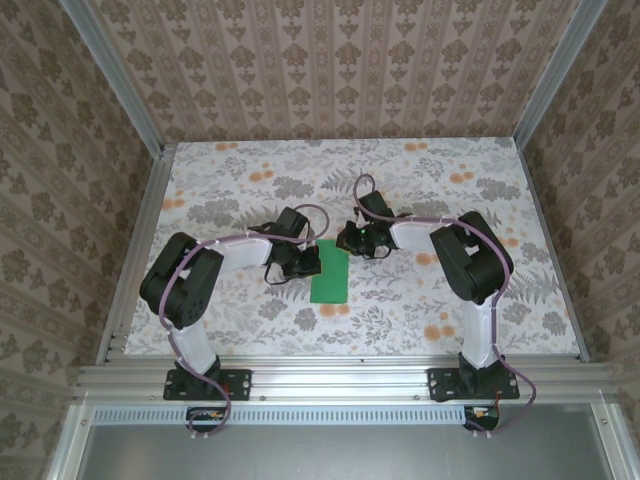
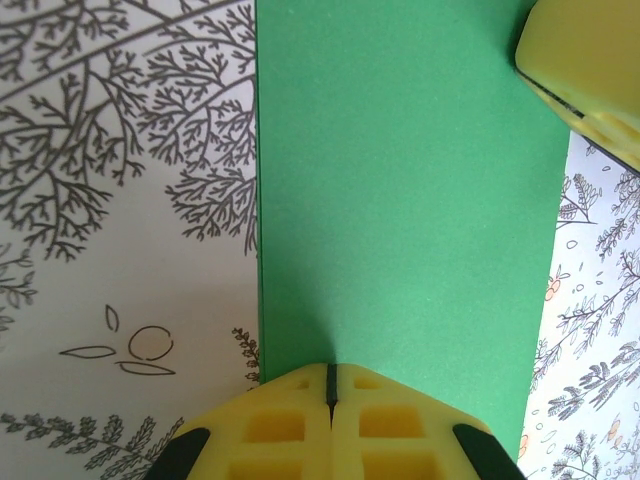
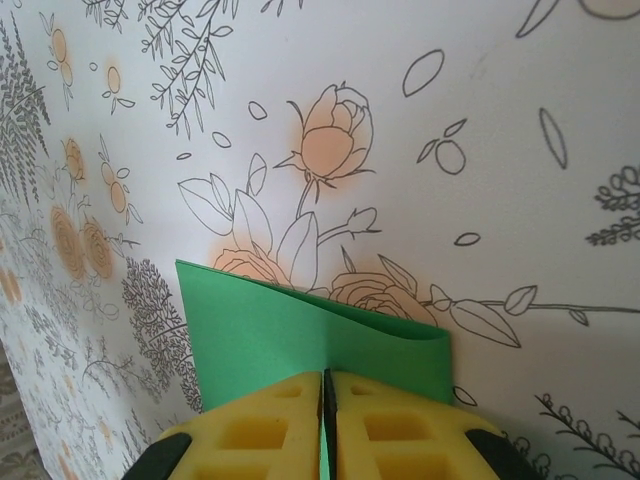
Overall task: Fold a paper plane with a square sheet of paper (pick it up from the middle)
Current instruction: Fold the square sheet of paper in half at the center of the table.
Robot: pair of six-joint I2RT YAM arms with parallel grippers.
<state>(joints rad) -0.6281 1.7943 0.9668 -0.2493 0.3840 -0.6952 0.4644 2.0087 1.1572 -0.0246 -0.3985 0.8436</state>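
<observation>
The square sheet of paper point(image 1: 329, 275) is bright green and lies folded over into a narrow rectangle on the flowered table. My left gripper point(image 1: 305, 263) is at its left side. In the left wrist view the left gripper point(image 2: 328, 370) is shut, its yellow tips resting on the sheet of paper point(image 2: 400, 200). My right gripper point(image 1: 347, 240) is at the sheet's far end. In the right wrist view the right gripper point(image 3: 327, 378) is nearly shut on the sheet of paper point(image 3: 280, 330), a green sliver showing between its fingers. The upper layer bows up from the lower one there.
The flowered table top point(image 1: 450, 190) stretches out behind and to both sides of the arms. Patterned walls and an aluminium frame point(image 1: 135, 250) bound it. One yellow finger of the right gripper point(image 2: 585, 80) shows at the top right of the left wrist view.
</observation>
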